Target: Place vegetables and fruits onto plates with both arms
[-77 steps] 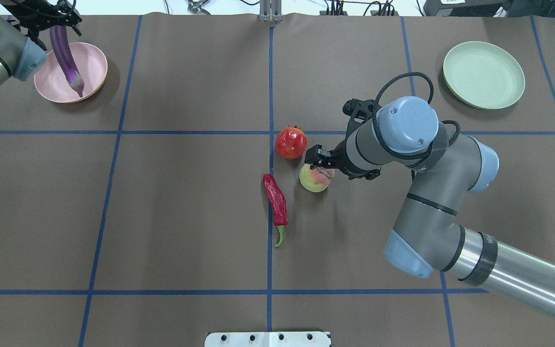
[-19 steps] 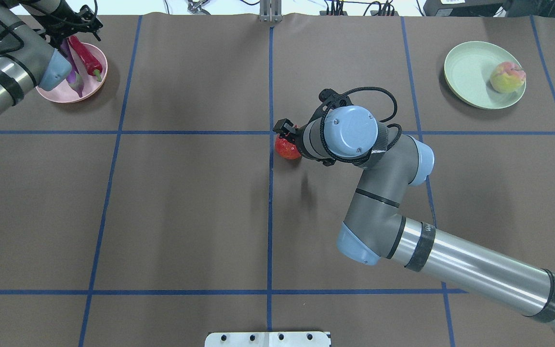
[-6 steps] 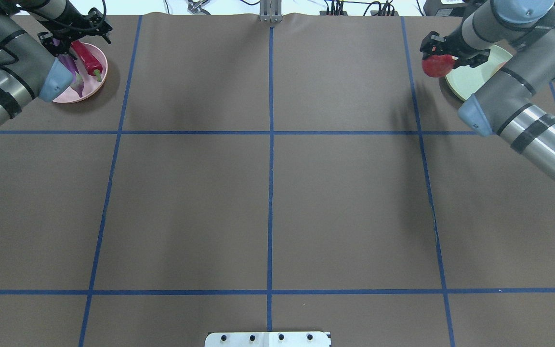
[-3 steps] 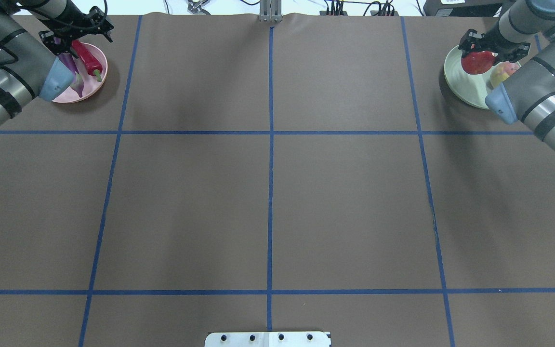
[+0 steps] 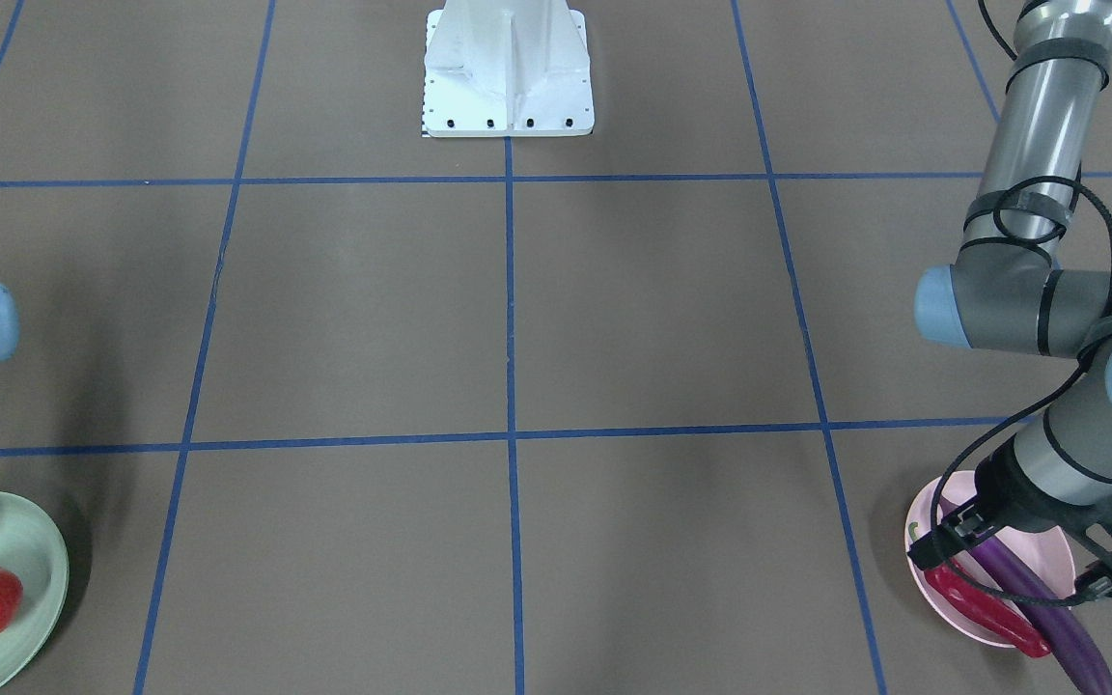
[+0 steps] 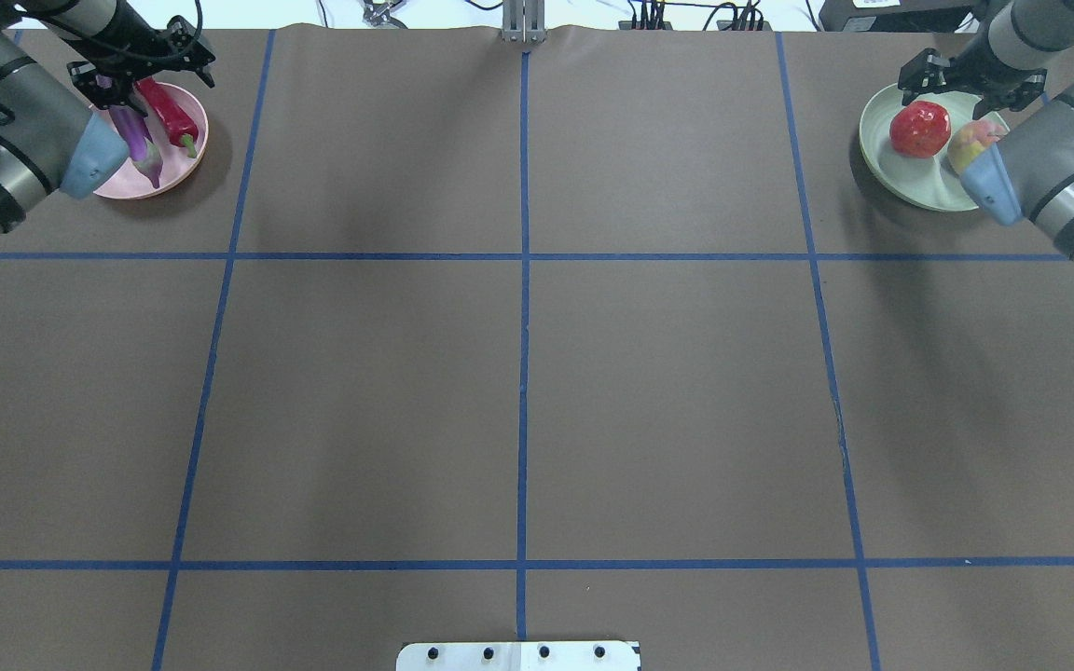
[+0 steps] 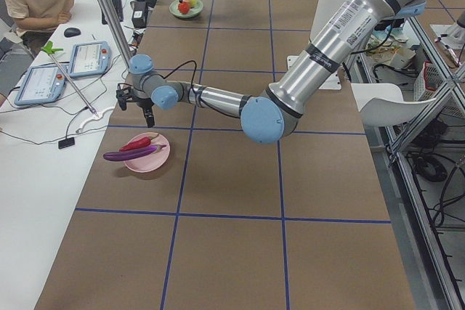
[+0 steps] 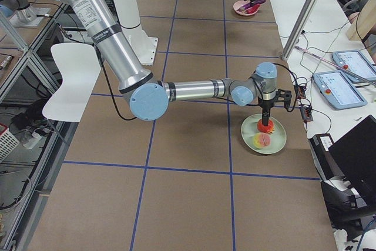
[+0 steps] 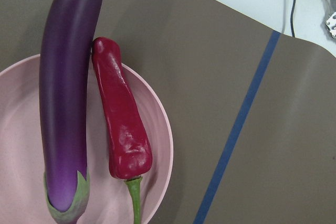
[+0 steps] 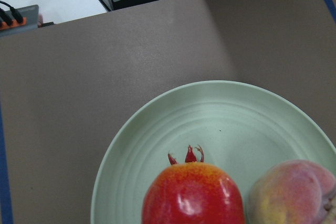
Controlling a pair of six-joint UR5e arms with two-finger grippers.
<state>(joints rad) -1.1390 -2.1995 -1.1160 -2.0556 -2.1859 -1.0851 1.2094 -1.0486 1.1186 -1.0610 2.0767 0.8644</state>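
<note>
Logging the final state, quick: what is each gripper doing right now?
Left gripper: open, holding nothing.
Right gripper: open, holding nothing; the pomegranate sits free on the plate.

Item: one counter [image 6: 360,391], matte brown all over its top. You will see blue tape lines [image 6: 523,373] marking it into a grid of large rectangles.

Lying directly on it, you have:
- One pale pink plate [image 6: 178,174], round and shallow, at the far corner on the robot's left.
- One pale mint green plate [image 6: 910,182] of like size, at the far corner on the robot's right, well apart from the pink one.
- One white base plate [image 6: 518,655], at the middle of the robot's own edge, astride the centre tape line, with a row of dark dots along it.
</note>
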